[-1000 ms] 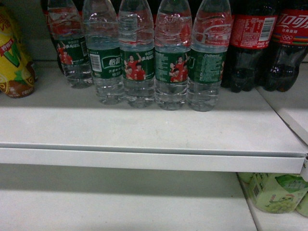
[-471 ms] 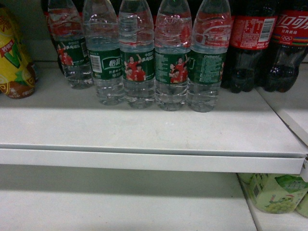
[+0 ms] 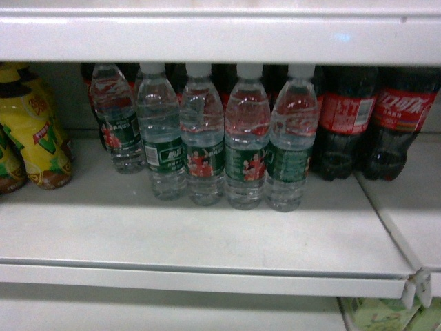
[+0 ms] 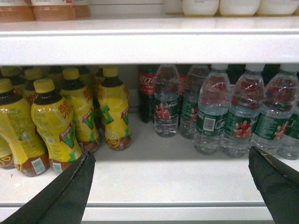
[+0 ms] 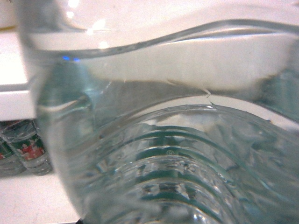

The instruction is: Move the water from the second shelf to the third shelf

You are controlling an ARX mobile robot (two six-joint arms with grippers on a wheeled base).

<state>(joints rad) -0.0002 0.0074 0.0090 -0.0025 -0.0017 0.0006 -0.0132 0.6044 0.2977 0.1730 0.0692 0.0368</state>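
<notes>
Water bottle (image 5: 168, 154): clear ribbed plastic, filling the right wrist view at close range, apparently carried by the right arm in front of the shelf.
Right pincer: not visible; its grip on the bottle cannot be confirmed.
Left pincer (image 4: 173, 186): released, dark fingers spread wide before the shelf (image 4: 154, 179).
Handling: full, likely heavy; thin walls give, smooth plastic may slip.
Hold: ribbed waist near the green label.
Row: more water bottles (image 3: 207, 138) stand between yellow tea bottles (image 3: 31, 131) and cola bottles (image 3: 372, 117).
</notes>
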